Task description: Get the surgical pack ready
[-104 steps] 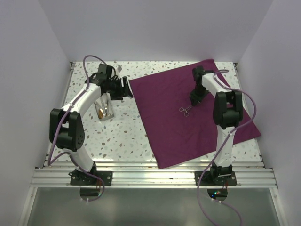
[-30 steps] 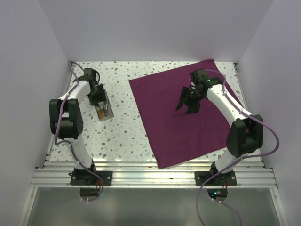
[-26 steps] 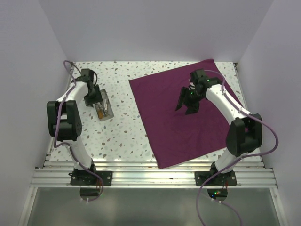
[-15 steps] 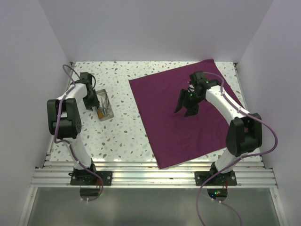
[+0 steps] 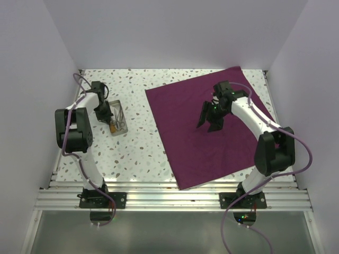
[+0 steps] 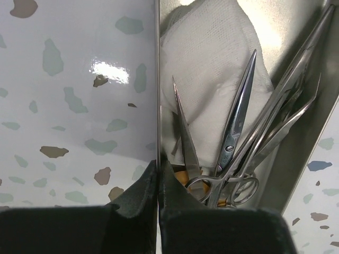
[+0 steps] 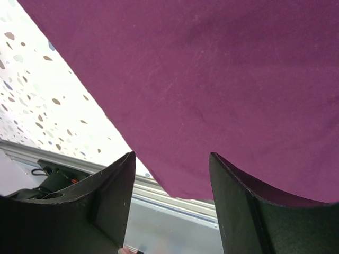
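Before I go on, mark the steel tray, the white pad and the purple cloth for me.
steel tray (image 6: 299, 159): left wrist view, on its right inner wall.
white pad (image 6: 212, 58): left wrist view, middle of the pad, inside the tray.
purple cloth (image 5: 196, 151): top external view, bare near part.

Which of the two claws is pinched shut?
The left gripper, pinching the steel tray by its wall; the right gripper hangs open over the purple cloth.

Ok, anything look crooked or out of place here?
The purple cloth lies skewed on the table, near corner reaching the front rail. In the steel tray, instruments lie crossed over the white pad.
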